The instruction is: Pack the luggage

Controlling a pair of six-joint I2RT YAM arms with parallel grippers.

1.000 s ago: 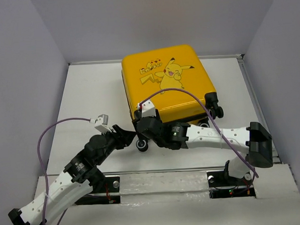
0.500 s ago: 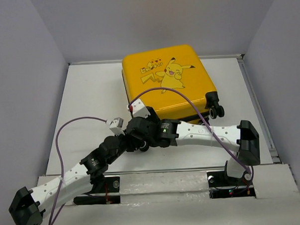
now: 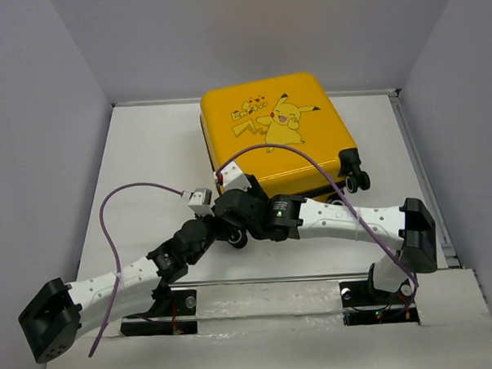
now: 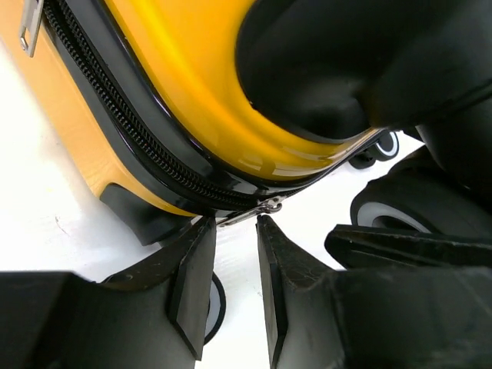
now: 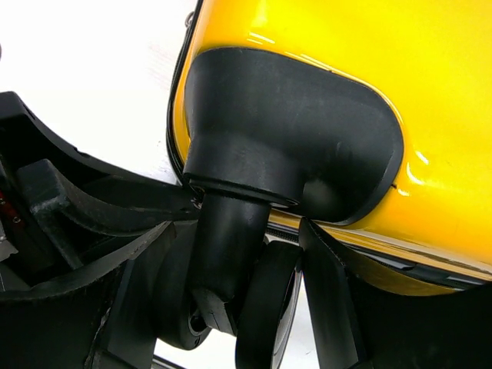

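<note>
The yellow Pikachu suitcase [image 3: 268,126] lies flat and closed toward the far middle of the white surface [image 3: 147,156], so I'd guess we're at the zipping-up step. Both arms crowd its near-left corner. The left hand [image 4: 231,231] is only slightly open, and the little metal zipper pull [image 4: 257,209] sits right at the mouth of the gap, not pinched yet. The next move calls for nudging in, closing on that pull, then dragging it along the black zipper [image 4: 138,146]. The right hand [image 5: 240,229] is spread wide around a caster wheel [image 5: 265,307], clamping it as far as I can see. It's probably bracing the case.
</note>
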